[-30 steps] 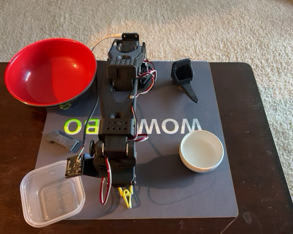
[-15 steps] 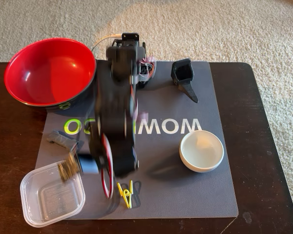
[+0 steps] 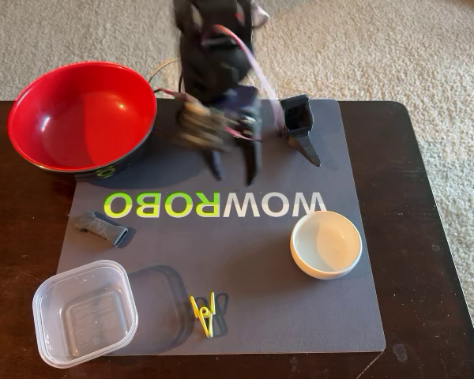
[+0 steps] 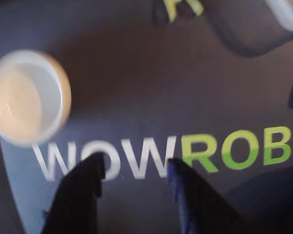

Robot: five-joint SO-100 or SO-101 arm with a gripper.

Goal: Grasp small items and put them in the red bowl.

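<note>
The red bowl [image 3: 83,117] sits at the far left corner of the grey mat [image 3: 300,308], overlapping the mat's edge, and it is empty. All other positions below are given relative to the mat's WOWROBO lettering [image 3: 213,205] as seen in the fixed view.

Small items:
- Small white bowl [image 3: 326,244]: on the near side of the lettering, at its right end. In the wrist view [image 4: 27,97] it appears blurred at the left edge.
- Yellow clothespin [image 3: 205,313]: on the near side of the lettering, close to the mat's near edge.
- Clear square tub [image 3: 84,313]: near left of the lettering, straddling the mat's corner.
- Dark grey clip [image 3: 101,227]: just on the near side of the lettering, at its left end.
- Black scoop-shaped part [image 3: 300,126]: on the far side of the lettering, toward its right end.

The gripper [image 3: 235,170] hangs on the far side of the lettering, motion-blurred. In the wrist view [image 4: 134,168], its fingers stand apart with nothing between them.
</note>
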